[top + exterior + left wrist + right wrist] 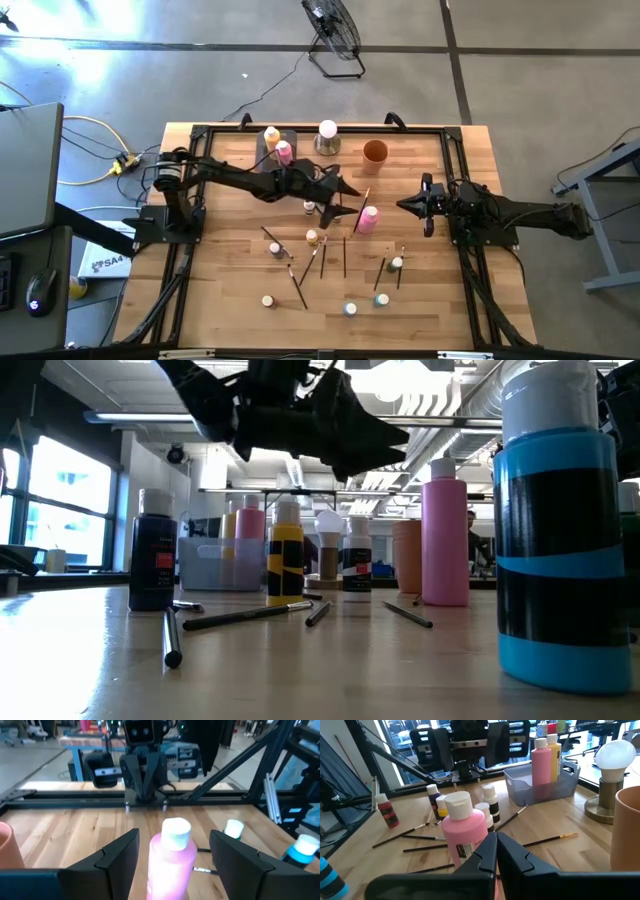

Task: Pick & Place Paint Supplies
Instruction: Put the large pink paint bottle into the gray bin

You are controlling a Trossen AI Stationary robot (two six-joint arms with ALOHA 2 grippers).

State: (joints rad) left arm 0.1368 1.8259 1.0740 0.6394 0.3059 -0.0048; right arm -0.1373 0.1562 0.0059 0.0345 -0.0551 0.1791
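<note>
Fingers [115,857] of the left gripper [352,205] stand wide apart, still short of and above the pink bottle [367,219], which stands upright on the table [225,300] ahead of them, not yet squeezed. Just beyond the bottle a brush [363,203] lies, and farther off the right gripper [414,205] waits, fingers pressed together, empty. Behind the bottle, well apart, sits the tray [540,792] holding another pink bottle [284,152] and a yellow bottle [271,136].
</note>
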